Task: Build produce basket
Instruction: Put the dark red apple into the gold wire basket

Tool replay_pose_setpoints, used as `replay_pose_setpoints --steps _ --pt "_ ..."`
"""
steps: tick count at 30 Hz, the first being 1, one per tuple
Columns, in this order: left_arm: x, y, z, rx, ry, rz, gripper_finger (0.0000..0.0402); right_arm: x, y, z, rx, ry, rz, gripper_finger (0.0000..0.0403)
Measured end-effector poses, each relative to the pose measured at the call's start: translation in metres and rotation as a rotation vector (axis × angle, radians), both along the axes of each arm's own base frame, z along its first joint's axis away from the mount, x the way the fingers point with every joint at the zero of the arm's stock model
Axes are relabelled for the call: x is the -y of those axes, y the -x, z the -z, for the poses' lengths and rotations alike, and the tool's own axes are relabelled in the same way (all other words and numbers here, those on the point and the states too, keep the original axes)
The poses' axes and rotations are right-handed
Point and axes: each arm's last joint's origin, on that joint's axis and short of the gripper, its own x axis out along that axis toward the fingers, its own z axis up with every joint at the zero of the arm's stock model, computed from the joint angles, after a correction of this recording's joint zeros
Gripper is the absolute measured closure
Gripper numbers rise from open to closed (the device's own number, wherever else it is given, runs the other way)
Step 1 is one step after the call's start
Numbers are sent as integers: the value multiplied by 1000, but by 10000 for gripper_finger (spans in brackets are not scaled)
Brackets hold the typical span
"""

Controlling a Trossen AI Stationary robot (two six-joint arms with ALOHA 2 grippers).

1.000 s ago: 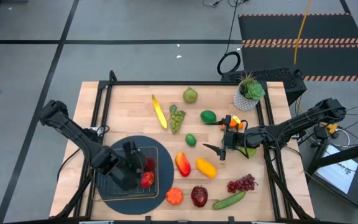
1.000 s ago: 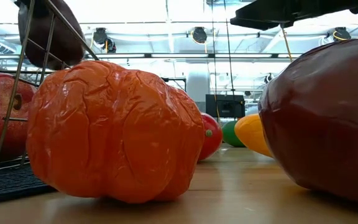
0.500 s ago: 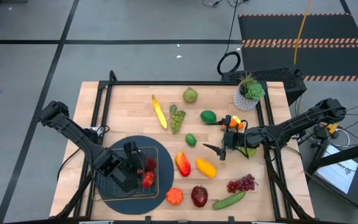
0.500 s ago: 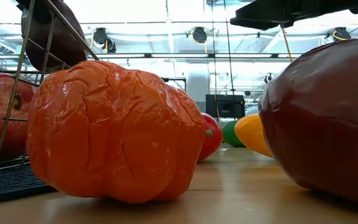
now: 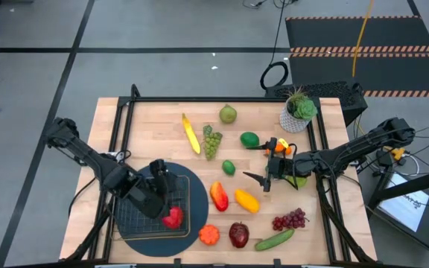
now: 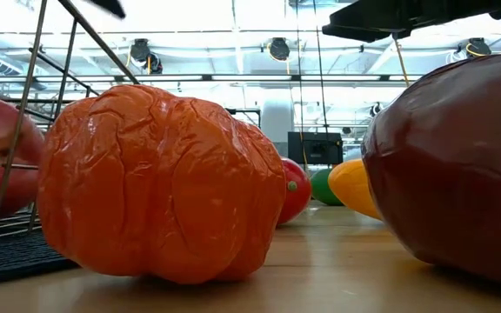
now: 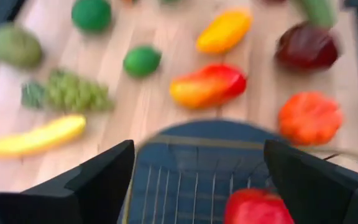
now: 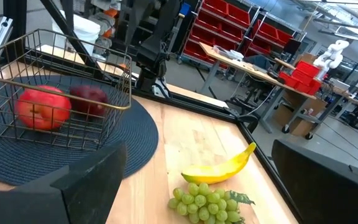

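Square dark wire basket holds red apple; left tool above, fingers apart.

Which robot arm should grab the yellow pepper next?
Probably the right. Its open end effector hovers just beside the yellow pepper. The left end effector is open too, but sits over the basket, farther away.

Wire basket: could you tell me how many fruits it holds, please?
2: a bright red plastic apple and a darker red plastic apple beside it, inside the square wire-mesh basket; more may be hidden.
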Motion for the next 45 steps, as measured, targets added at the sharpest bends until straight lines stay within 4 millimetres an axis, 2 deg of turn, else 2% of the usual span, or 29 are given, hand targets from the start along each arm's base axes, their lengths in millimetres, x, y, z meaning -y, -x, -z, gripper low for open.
replay_pose_setpoints --steps 7,11,13,19,22,27,32,37,45 --pt "-6 -7 -56 147 -98 137 95 0 0 0 10 -49 5 7" --pt "-9 -9 -67 208 -216 147 113 0 0 0 23 -123 14 7" --pt "-8 -12 -64 217 -265 153 120 -1 0 1 22 -156 13 7" --pt "-8 -27 -34 231 -377 252 139 -2 1 6 -2 -327 9 7" --pt "-13 -34 -27 236 -378 300 148 -4 2 10 -42 -429 -37 7" --pt "-21 -39 -26 226 -284 366 165 -12 5 16 -109 -569 -79 7" --pt "-25 -41 -25 223 -264 342 177 -29 12 17 -140 -616 -141 8" --pt "-25 -40 -25 215 -267 345 178 -59 22 25 -211 -666 -234 11" --pt "-27 -41 -25 219 -249 322 179 -99 24 47 -300 -764 -231 12"
